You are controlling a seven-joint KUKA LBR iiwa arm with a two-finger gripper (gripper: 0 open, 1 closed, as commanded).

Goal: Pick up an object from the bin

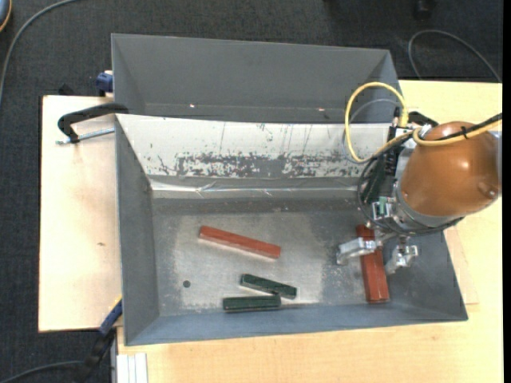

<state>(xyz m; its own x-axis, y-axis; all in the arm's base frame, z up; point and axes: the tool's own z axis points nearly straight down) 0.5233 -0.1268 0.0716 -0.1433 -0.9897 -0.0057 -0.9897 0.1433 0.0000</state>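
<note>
My gripper (375, 253) is low at the right end of the bin floor, its metal fingers spread to either side of a red-brown block (374, 278). That block lies lengthwise toward the front wall, its far end under the gripper. The fingers stand open around its upper part.
A longer red-brown bar (239, 242) lies on the floor left of centre. Two dark green bars (268, 286) (251, 302) rest near the front wall. The arm with its orange cover and yellow cable hangs over the bin's right side.
</note>
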